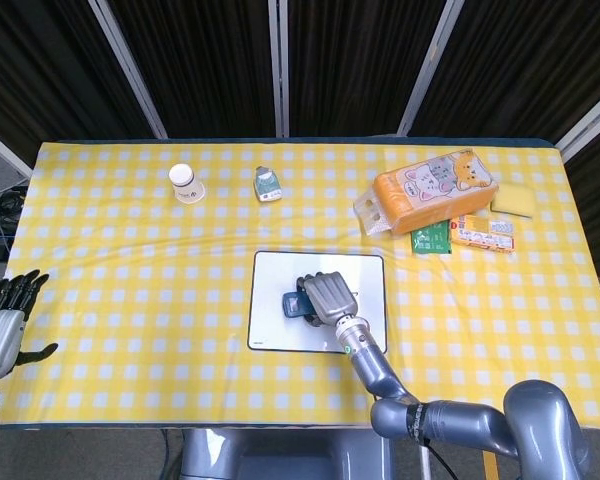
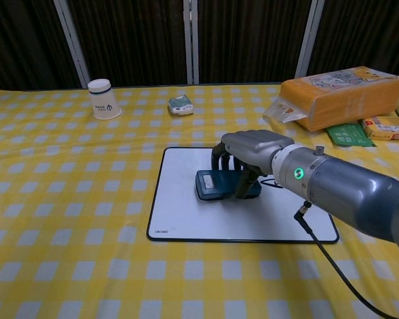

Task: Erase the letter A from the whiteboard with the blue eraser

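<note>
So the right hand point(image 2: 253, 151) has the eraser point(image 2: 216, 184) gripped from above, fingers curled down around it, and it looks pressed flat on the whiteboard point(image 2: 186, 219) a bit left of the board's middle in the chest view. The letter A is mostly hidden behind the hand there, only a thin dark stroke peeks out just right of the fingers, so I can't tell how much of it is left. My read is this is the wiping step itself: eraser on the surface, mark just beside it on the right. Next move probably calls for dragging the eraser rightward across that stroke while keeping pressure down, and maybe a pass back. The left hand point(image 1: 0, 325) sits at the lower left edge of the head view, off the table, fingers spread and holding nothing. Cup point(image 2: 104, 99) and snack packs point(image 2: 342, 95) are well apart from the board.
</note>
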Robot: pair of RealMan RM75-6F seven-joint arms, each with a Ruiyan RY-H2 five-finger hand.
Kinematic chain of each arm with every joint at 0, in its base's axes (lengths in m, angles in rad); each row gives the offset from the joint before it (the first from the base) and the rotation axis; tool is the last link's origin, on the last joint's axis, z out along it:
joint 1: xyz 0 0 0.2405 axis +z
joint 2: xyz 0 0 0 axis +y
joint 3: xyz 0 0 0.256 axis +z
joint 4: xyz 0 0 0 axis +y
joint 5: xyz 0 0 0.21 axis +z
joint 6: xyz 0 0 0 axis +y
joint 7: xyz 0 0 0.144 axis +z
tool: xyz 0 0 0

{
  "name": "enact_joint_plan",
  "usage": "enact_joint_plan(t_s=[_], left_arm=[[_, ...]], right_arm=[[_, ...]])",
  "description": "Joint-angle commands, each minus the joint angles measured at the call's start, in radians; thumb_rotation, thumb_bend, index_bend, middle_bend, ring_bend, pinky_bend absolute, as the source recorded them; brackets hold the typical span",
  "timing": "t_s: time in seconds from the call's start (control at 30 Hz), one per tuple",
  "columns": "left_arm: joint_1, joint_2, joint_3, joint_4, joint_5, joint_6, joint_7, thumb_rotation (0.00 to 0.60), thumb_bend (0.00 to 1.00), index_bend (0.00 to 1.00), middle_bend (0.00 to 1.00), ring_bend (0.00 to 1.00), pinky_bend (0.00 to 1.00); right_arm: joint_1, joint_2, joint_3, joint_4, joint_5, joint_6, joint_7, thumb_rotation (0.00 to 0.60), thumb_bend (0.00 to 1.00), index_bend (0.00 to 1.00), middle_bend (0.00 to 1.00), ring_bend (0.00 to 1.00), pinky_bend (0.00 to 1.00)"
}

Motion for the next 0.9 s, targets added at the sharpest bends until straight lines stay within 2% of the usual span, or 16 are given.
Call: enact_joint_plan(t_s=[0.03,0.9], left_arm=[[-0.001,-0.001,0.002,0.0,0.0,-0.003,0.002,0.6,0.13,0.0,0.0,0.0,0.0],[0.0,0.003,0.004,-0.01,0.007,0.008,-0.001,0.6,0.13,0.0,0.0,0.0,0.0]], right_arm=[[-0.005,0.006,-0.004,0.007,0.002,-0.001,0.006,0.6,0.34,0.86,0.73,0.71,0.75],[-0.06,0.12,-0.037,-0.025,0.032,0.045,-0.009,0.6,0.34,0.86,0.74,0.72,0.76]])
